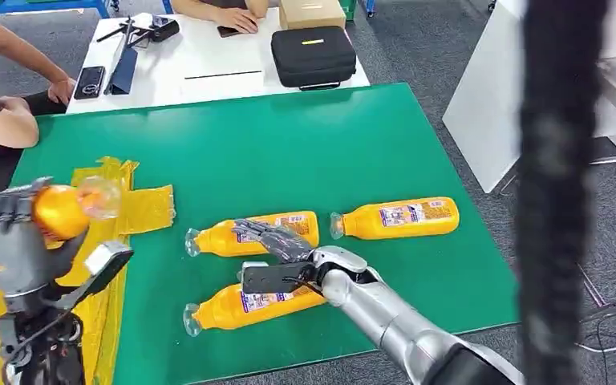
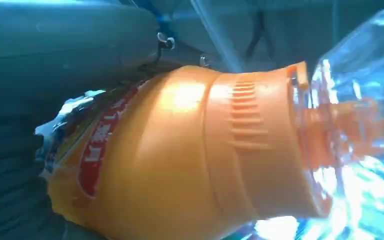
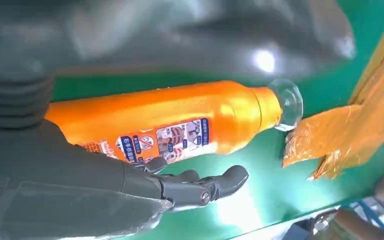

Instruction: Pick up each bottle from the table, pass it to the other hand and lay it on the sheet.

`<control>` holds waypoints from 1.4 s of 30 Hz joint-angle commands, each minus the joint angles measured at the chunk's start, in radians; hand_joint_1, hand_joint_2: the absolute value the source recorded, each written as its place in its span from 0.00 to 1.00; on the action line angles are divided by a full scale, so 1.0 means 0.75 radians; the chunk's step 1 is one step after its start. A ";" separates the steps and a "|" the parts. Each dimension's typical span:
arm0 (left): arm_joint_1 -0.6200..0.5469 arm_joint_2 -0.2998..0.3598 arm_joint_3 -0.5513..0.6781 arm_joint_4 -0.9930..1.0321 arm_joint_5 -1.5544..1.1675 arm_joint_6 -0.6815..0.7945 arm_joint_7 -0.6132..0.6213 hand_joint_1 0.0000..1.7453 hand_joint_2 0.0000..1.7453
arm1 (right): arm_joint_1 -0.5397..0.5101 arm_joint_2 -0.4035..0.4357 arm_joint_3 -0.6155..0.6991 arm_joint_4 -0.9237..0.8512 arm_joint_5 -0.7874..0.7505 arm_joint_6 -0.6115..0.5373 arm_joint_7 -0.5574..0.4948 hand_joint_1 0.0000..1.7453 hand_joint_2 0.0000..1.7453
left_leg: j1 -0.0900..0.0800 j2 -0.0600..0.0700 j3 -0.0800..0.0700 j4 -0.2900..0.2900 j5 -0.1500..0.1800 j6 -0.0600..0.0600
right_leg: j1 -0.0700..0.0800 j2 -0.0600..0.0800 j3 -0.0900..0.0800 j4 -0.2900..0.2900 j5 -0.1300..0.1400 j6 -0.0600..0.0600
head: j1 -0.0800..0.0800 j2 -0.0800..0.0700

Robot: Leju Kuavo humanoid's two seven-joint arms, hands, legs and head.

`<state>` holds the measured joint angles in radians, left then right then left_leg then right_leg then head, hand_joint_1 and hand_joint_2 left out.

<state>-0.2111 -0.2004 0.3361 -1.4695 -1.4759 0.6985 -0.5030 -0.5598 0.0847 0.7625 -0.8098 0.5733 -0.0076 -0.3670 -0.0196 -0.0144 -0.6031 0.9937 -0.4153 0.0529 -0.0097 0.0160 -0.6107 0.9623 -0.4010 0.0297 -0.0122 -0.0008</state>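
Bottles lie on the green table in the head view: a far one to the right, a middle one under the spread, empty right hand, and a near one partly behind that wrist, while the left hand grips a fourth bottle raised above the yellow sheet. Left wrist view shows that held bottle close up, cap outward. Right wrist view has the fingers extended beside the middle bottle, its cap near the sheet.
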 commanded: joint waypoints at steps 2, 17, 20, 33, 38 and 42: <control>-0.188 0.325 -0.423 0.911 0.096 0.000 0.548 1.00 1.00 | 0.002 -0.124 0.086 -0.147 0.039 -0.026 0.036 0.00 1.00 | 0.001 -0.006 0.007 -0.002 0.001 -0.006 | 0.001 -0.011 0.009 -0.001 -0.003 -0.002 | 0.000 0.000; -0.363 0.330 -0.265 1.494 0.065 -0.021 0.571 0.01 1.00 | 0.413 -0.309 -0.016 -0.766 0.061 -0.071 -0.032 0.00 1.00 | 0.001 0.003 0.006 -0.002 -0.001 -0.006 | 0.001 -0.003 0.006 -0.001 0.000 -0.005 | 0.001 0.000; -0.358 0.335 -0.252 1.502 0.067 -0.075 0.626 0.00 1.00 | 0.402 -0.333 0.010 -0.702 0.085 0.009 -0.010 0.00 1.00 | 0.000 0.006 0.009 -0.002 -0.002 -0.008 | 0.000 0.000 0.007 0.000 0.000 -0.005 | -0.001 0.000; -0.334 0.334 -0.208 1.463 0.112 -0.108 0.632 0.00 0.00 | 0.364 -0.342 0.050 -0.558 0.182 0.075 0.062 0.00 1.00 | 0.002 0.009 0.021 -0.004 0.000 -0.013 | 0.002 0.004 0.018 0.001 0.002 -0.007 | -0.001 0.000; -0.322 0.298 -0.092 1.378 0.366 -0.136 0.373 0.00 0.00 | 0.365 -0.310 0.016 -0.448 0.352 -0.043 0.175 0.00 1.00 | 0.003 0.007 0.023 -0.004 0.001 -0.014 | 0.004 0.004 0.021 -0.001 0.002 -0.008 | -0.001 0.000; -0.283 0.245 -0.055 1.196 0.622 -0.195 0.157 0.00 0.00 | 0.393 -0.297 -0.027 -0.434 0.477 -0.111 0.251 0.00 1.00 | 0.002 0.000 0.022 -0.003 0.002 -0.013 | 0.003 -0.001 0.020 0.001 0.001 -0.008 | -0.001 0.000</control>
<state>-0.4968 0.0420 0.1950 -0.4624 -1.2194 0.6328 -0.2192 -0.2513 -0.1534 0.7580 -1.2600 0.8329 -0.0314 -0.2414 -0.0183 -0.0162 -0.5882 0.9923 -0.4135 0.0460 -0.0081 0.0151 -0.5970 0.9646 -0.4006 0.0240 -0.0126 -0.0008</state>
